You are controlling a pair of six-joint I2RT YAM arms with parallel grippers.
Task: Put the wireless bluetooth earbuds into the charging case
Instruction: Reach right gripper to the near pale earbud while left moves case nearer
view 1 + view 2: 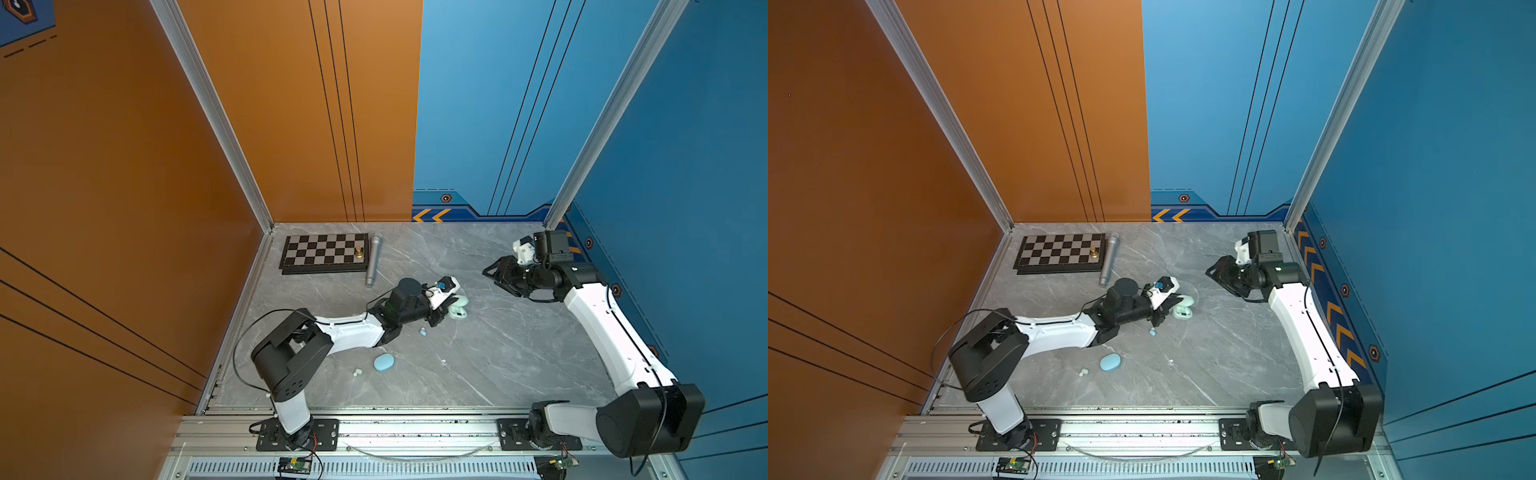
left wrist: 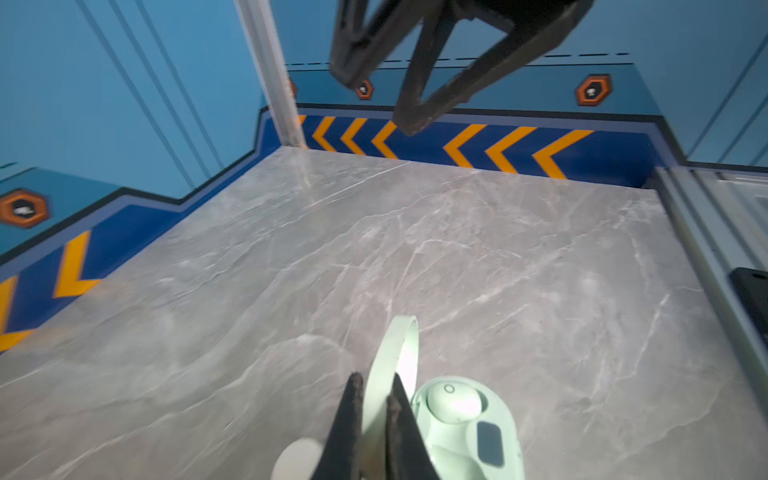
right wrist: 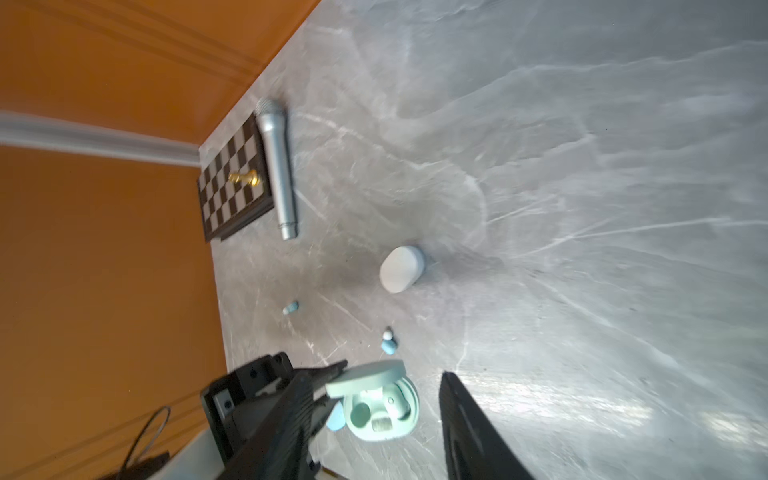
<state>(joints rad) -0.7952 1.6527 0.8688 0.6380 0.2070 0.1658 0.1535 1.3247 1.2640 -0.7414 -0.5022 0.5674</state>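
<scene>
Left jaws pinch the raised lid (image 2: pixel 395 353) of the green case (image 2: pixel 498 415), one earbud (image 2: pixel 453 401) seated just beside them. Right jaws stand partly open, empty, well apart.

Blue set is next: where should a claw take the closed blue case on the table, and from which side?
Across its short axis at mid-length, coming straight down from above. The blue case lies flat and shut, a low rounded pebble with its long axis roughly left-right in both top views. A side approach would likely skid off it. The pale buds beside it lie apart, leaving room.
</scene>
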